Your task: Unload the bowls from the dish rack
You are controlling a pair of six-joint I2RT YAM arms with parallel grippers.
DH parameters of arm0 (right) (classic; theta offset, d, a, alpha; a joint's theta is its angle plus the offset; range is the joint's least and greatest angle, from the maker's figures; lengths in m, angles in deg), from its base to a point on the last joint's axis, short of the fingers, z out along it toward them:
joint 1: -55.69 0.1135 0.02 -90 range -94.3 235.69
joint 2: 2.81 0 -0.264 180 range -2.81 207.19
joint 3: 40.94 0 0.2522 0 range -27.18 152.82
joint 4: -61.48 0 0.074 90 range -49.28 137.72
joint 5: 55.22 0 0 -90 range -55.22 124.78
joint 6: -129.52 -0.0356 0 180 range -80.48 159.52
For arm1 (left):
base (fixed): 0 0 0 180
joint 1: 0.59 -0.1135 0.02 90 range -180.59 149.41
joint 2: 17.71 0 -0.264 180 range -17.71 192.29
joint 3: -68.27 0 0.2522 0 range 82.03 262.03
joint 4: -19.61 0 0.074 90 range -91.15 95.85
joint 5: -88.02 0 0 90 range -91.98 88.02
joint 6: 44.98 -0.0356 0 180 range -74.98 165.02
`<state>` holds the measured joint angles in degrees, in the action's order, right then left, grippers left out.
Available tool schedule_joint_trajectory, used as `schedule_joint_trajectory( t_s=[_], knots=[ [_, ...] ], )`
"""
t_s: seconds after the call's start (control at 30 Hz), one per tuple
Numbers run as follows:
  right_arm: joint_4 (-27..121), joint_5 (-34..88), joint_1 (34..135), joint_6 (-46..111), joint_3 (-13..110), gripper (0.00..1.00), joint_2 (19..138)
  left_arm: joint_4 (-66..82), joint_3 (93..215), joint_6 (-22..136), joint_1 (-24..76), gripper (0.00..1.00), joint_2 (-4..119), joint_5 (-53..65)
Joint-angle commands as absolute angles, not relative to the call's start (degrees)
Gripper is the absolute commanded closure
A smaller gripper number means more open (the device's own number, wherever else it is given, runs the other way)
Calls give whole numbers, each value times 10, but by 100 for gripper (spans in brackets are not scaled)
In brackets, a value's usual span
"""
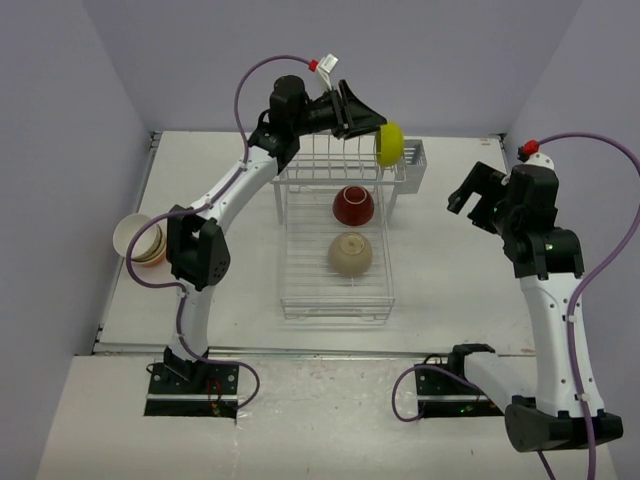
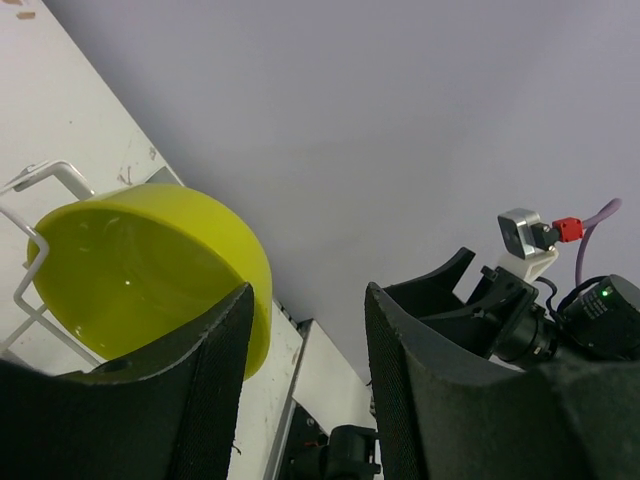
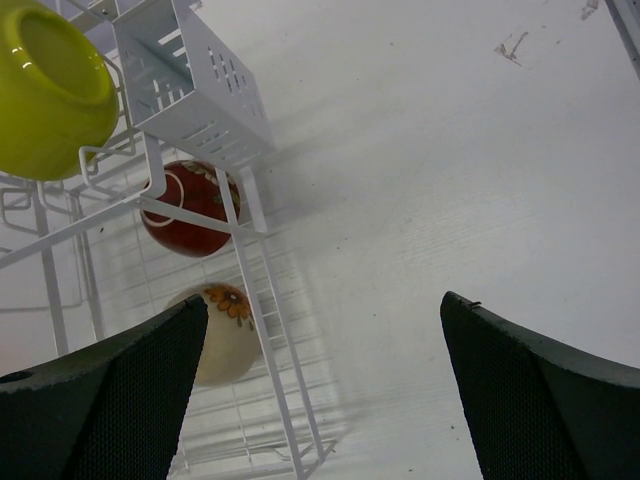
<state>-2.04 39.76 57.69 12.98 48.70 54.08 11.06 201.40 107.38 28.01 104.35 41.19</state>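
The white dish rack (image 1: pixel 300 280) stands mid-table. A lime-yellow bowl (image 1: pixel 390 143) leans on its raised tines at the far right end. A dark red bowl (image 1: pixel 353 205) and a beige bowl (image 1: pixel 350 254) lie upside down on its grid tray. My left gripper (image 1: pixel 370 123) is open just left of the yellow bowl. In the left wrist view the yellow bowl (image 2: pixel 140 270) shows on both sides of the left finger (image 2: pixel 190 400), and its edge reaches into the gap of the gripper (image 2: pixel 305 345). My right gripper (image 1: pixel 470 203) is open and empty, right of the rack.
A stack of bowls (image 1: pixel 146 243) sits near the table's left edge, the top cream one tilted. The rack's cutlery basket (image 1: pixel 412 160) is at its far right corner. The right wrist view shows the yellow bowl (image 3: pixel 50 90), red bowl (image 3: pixel 190 205), beige flowered bowl (image 3: pixel 225 335) and basket (image 3: pixel 190 80).
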Motion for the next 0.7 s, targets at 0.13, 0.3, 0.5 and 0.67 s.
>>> schedule_joint_trajectory(
  t_s=[0.13, 0.3, 0.5, 0.67],
  knots=[
    [-11, 393, 574, 129, 481, 1, 530, 76, 2023, 1038, 290, 51, 1038, 396],
    [-11, 393, 572, 130, 478, 1, 526, 74, 2020, 1036, 297, 51, 1043, 393],
    [-9, 391, 571, 132, 476, 1, 520, 67, 2020, 1033, 303, 51, 1051, 388],
    [-9, 388, 570, 132, 477, 1, 517, 60, 2021, 1034, 305, 52, 1056, 380]
  ],
)
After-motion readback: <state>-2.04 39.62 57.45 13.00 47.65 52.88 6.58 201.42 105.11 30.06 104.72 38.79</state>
